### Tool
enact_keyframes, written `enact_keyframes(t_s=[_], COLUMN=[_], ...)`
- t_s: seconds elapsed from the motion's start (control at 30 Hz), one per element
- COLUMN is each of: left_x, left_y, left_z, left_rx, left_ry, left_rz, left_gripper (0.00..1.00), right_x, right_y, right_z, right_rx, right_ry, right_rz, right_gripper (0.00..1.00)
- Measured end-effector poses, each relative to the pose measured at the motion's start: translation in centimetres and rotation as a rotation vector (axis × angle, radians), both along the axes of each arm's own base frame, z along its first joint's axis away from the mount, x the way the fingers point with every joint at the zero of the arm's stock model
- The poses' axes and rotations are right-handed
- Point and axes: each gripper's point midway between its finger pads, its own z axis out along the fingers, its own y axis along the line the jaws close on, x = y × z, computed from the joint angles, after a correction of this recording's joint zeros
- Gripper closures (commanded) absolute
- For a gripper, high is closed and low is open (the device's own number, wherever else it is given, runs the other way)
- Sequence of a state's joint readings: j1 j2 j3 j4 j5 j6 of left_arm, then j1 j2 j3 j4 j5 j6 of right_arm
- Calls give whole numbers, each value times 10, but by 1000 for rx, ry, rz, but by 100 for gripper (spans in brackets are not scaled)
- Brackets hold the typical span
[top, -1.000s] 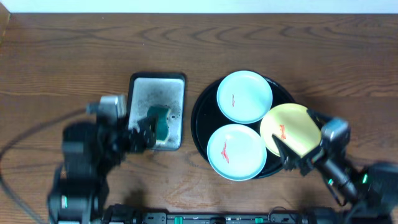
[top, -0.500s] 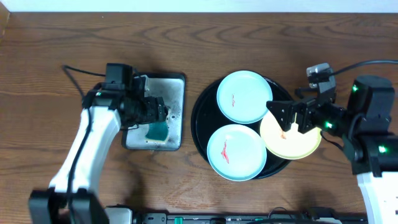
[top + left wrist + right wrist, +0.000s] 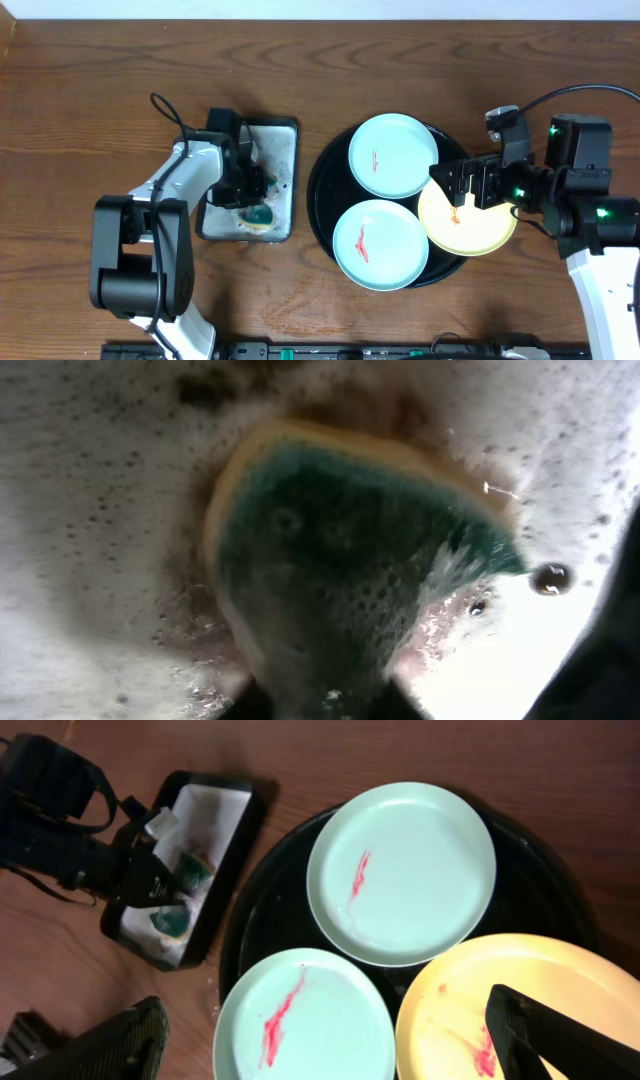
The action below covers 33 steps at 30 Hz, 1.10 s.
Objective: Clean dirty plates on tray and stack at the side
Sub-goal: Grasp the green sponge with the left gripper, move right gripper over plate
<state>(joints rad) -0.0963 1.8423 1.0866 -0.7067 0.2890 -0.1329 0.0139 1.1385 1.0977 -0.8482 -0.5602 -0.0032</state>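
Observation:
Three plates lie on the round black tray [image 3: 318,190]: a mint-blue plate [image 3: 393,153] at the back, a second mint-blue plate [image 3: 380,244] at the front and a pale yellow plate [image 3: 470,222] at the right, overlapping the rim. Each carries a red smear. My right gripper [image 3: 466,186] hovers open over the yellow plate's left part; in the right wrist view its fingers straddle the front mint plate [image 3: 300,1020] and the yellow plate [image 3: 460,1010]. My left gripper [image 3: 254,190] is shut on the teal sponge [image 3: 350,560] in the foamy metal tray [image 3: 262,137].
The silvery metal tray [image 3: 215,805] stands left of the black tray on the brown wooden table [image 3: 120,80]. The left arm [image 3: 180,180] bends over that tray's left edge. The right arm's body [image 3: 590,190] reaches in from the right.
My left gripper has come down into the metal tray and shut on the sponge. The right arm swung up from the front right and now holds over the yellow plate.

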Motion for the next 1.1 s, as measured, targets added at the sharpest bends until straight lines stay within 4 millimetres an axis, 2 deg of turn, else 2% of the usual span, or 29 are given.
enact_keyframes(t_s=[0.03, 0.07, 0.13, 0.17, 0.2, 0.23, 0.3, 0.4, 0.53, 0.63, 0.7, 0.73, 0.87, 0.93, 0.97, 1.1], left_x=[0, 0, -1, -2, -3, -4, -7, -5, 4, 7, 8, 8, -7, -10, -9, -9], left_y=[-1, -1, -1, -1, 0, 1, 4, 6, 5, 6, 8, 8, 12, 12, 11, 10], left_z=[0, 1, 2, 3, 5, 8, 16, 38, 68, 72, 64, 58, 21, 8, 7, 8], left_rx=[1, 2, 3, 5, 9, 15, 28, 32, 24, 28, 39, 43, 68, 70, 65, 58], left_ry=[0, 1, 8, 11, 15, 13, 10, -43, -143, -163, -161, -155, -57, -21, -22, -27], left_rz=[-4, -3, 0, 0, 0, -1, 5, 19, 23, 24, 25, 25, 29, 30, 29, 29], left_gripper=[93, 92, 92, 87, 72, 63, 48, 41, 41, 41, 41, 44, 71, 90, 92, 93], right_x=[1, 2, 5, 8, 9, 11, 13, 16, 37, 47, 51, 53, 60, 65, 68, 79], right_y=[0, 0, 0, 1, 1, 0, -3, -4, -2, -6, -8, -8, -9, -9, -9, -10], right_z=[0, 1, 3, 5, 6, 5, -1, -5, 4, -1, -12, -18, -39, -46, -48, -62], right_rx=[0, 1, -2, -2, -1, -4, -32, -108, -179, -193, -200, -203, -214, -217, -219, -235], right_ry=[-3, -9, -30, -43, -49, -45, -15, 48, 61, 89, 126, 145, 208, 219, 217, 229], right_rz=[0, 1, 7, 9, 8, 0, -18, -36, -56, -95, -111, -118, -127, -130, -132, -139], right_gripper=[1, 5, 26, 35, 40, 41, 35, 27, 23, 21, 21, 21, 20, 18, 18, 20])
